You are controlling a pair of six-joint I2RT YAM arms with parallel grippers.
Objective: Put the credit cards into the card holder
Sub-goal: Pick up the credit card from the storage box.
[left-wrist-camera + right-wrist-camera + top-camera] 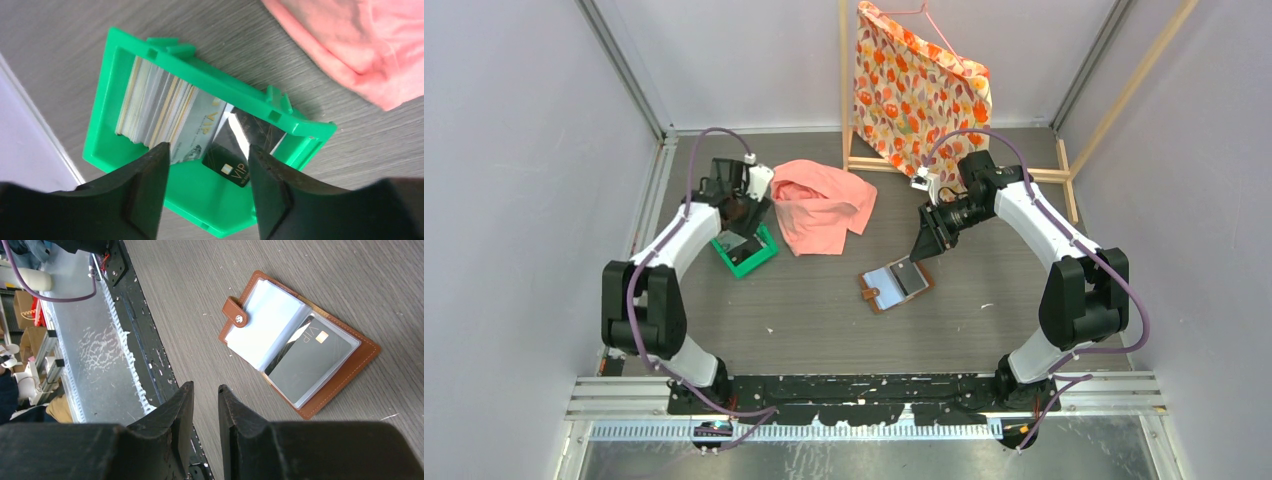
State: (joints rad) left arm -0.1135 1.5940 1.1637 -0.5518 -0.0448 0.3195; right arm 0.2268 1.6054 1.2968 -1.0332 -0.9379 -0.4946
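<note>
While the credit cards [150, 107] wait in a green tray [220, 85] near the left edge of the worktop [824, 320], most of them stand on edge in a tight row against one tray wall. The edges show white, grey and yellowish.

- The last card in the row is a pale grey card [202, 122] that leans out. "VIP" is readable on its face; the smaller script under it is too fine to read.
- Just beside it a dark card [226, 167] tilts on the tray floor, with a gold chip and gold "VIP" at its low corner. Glare hides its upper part.
- The left end effector [207, 152] hangs over the tray with its fingers moderately wide and nothing gripped. The dark card shows through the gap, apparently untouched.

The card holder [272, 322] lies open and flat near the middle of the worktop, a little right of centre and well apart from the tray. It is brown leather with a stitched border. Its snap tab [235, 312] is folded over one clear sleeve. The other sleeve holds a sleeved card [310, 360], grey, marked "VIP" beside a gold chip.

The right end effector [205, 389] hovers above the bare worktop just beside the holder, on its far side. Its jaws are narrow, only a slit of wood grain shows between them, and it holds nothing.

A pink cloth [822, 205] lies crumpled toward the far edge, near the tray but apart from it. A floral cloth [919, 90] hangs on a wooden frame [844, 90] at the far edge, right of the middle.
</note>
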